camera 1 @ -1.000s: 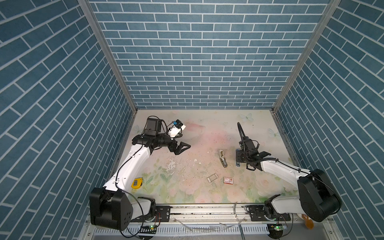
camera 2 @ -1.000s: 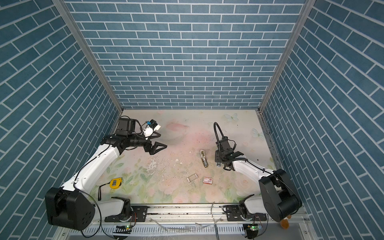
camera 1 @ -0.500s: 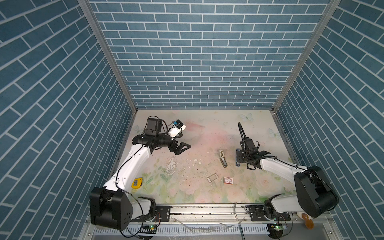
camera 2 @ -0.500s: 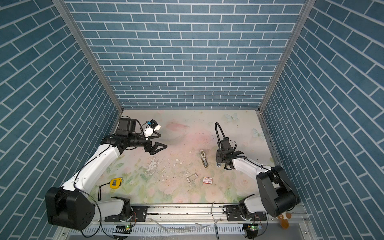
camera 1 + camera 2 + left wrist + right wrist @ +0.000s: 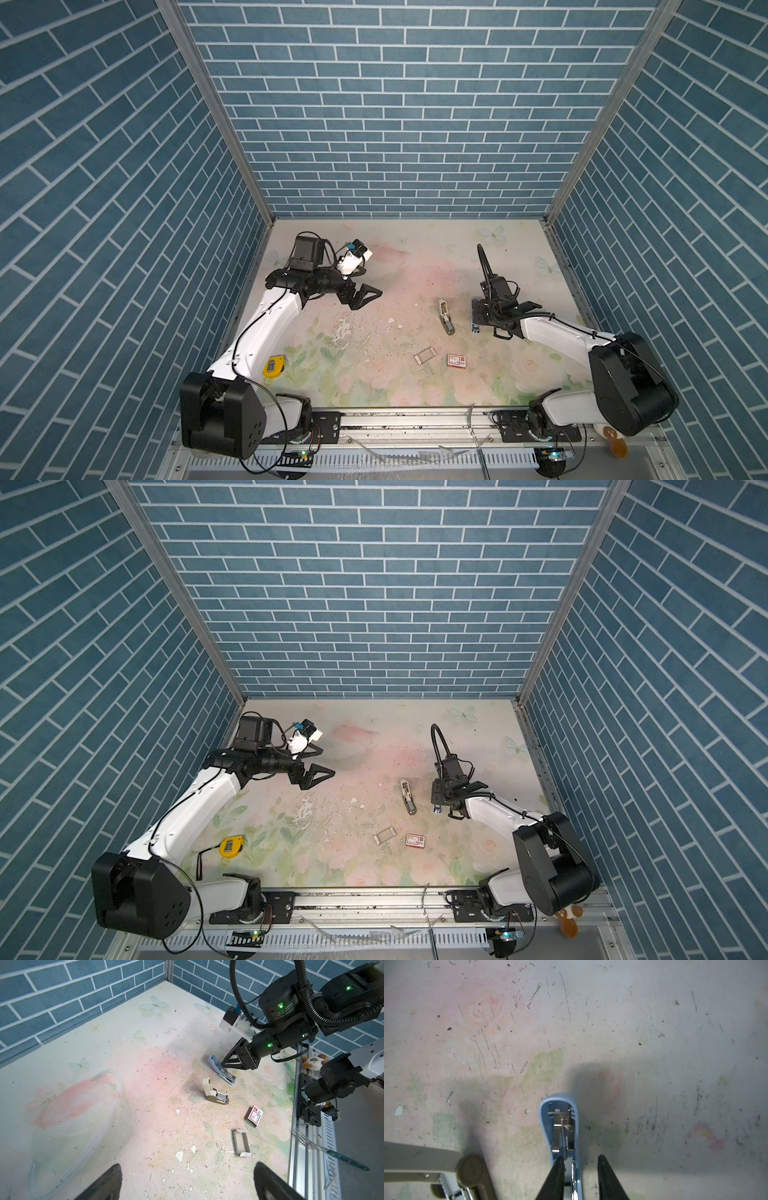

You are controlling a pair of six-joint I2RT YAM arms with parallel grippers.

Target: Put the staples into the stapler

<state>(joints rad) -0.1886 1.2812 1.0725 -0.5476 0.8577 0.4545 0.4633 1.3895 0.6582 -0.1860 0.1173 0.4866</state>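
The blue stapler [image 5: 563, 1126] is touched by the right gripper [image 5: 580, 1156], jaws a little apart; the left gripper [image 5: 187, 1164] is spread wide.

**Colours and patterns noted**

Walls [image 5: 395, 124] carried a teal-blue brick pattern with pale grout. Counter [image 5: 415, 257] was cream, printed with faded pink roses, green leaves, pale butterflies. Blue stapler [image 5: 222, 1070] showed silver inside; beige stapler [image 5: 215, 1093] had a brown hinge. Box [image 5: 255, 1115] was red-and-white; tape measure [image 5: 274, 365] yellow.
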